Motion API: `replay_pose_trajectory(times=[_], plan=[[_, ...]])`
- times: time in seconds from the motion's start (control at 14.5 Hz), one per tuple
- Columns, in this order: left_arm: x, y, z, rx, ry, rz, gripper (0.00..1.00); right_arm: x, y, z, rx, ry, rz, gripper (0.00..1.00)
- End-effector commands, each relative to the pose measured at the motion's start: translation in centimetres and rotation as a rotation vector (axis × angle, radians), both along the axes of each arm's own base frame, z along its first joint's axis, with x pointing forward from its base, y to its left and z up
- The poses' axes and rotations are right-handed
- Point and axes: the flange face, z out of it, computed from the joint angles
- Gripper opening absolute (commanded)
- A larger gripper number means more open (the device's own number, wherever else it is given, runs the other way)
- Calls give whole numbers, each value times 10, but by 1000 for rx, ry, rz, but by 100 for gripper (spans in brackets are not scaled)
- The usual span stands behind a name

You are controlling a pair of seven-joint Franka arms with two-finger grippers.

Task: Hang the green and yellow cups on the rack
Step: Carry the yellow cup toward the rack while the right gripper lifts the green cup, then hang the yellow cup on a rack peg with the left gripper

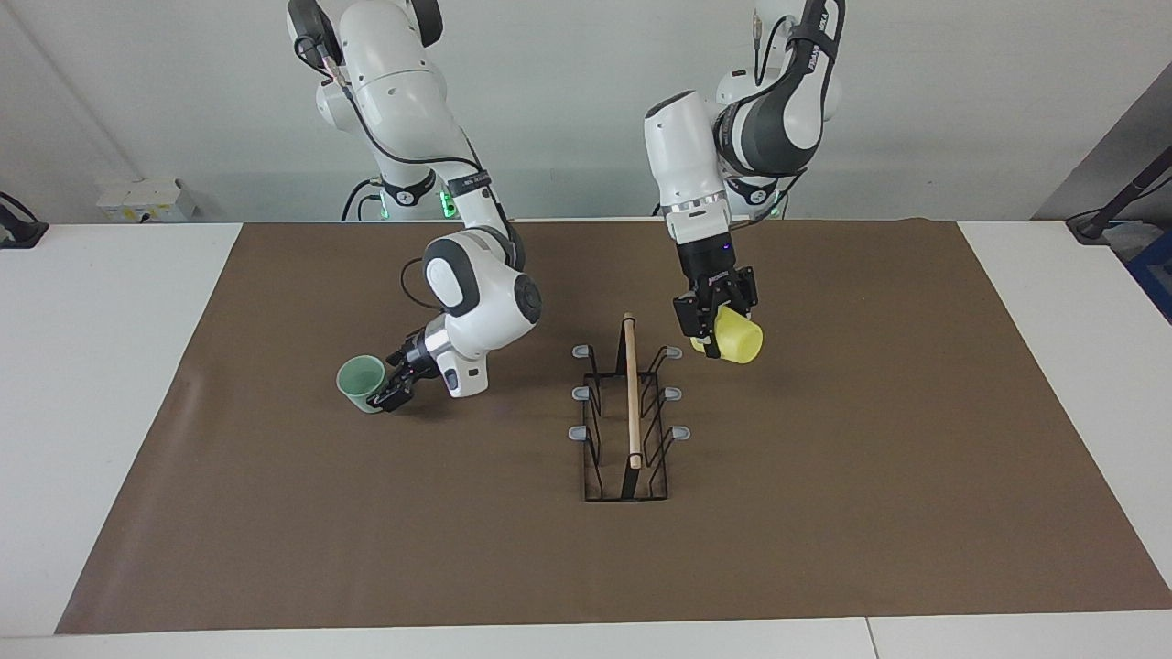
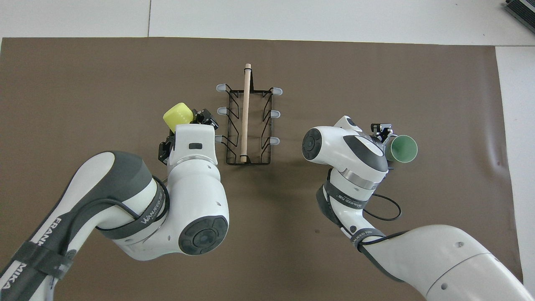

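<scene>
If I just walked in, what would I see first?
First the bright yellow plastic cup, held up by the left gripper just beside the small black wire rack with a wooden rod in the middle of the brown mat. Then the pale mint green plastic cup, standing upright at the right gripper, toward the right arm's end of the table.

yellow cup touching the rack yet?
Apart. The facing view shows the yellow cup held up in the left gripper, with bare brown mat between it and the rack and its nearest peg.
</scene>
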Motion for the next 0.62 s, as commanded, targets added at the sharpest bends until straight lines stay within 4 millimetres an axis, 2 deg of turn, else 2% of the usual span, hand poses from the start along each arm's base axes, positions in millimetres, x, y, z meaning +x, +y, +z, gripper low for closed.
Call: replay_pose_trajectory(times=[0.0,0.21,0.28,0.41,0.55], plan=[[-13,-3,0,-39,-84,23,0,-9,-14,1,-13,27,73,100],[-21,-16,-7,-10,-121,-7,0,-10,-17,-1,-15,30,85,100],[-24,-21,-17,14,-132,-5,0,-8,-20,-3,-10,25,98,100],[-30,-31,-27,11,-182,8,0,-2,-36,-6,-6,15,114,100],[-29,-31,-37,36,-179,12,0,4,-46,-7,-8,9,131,100]])
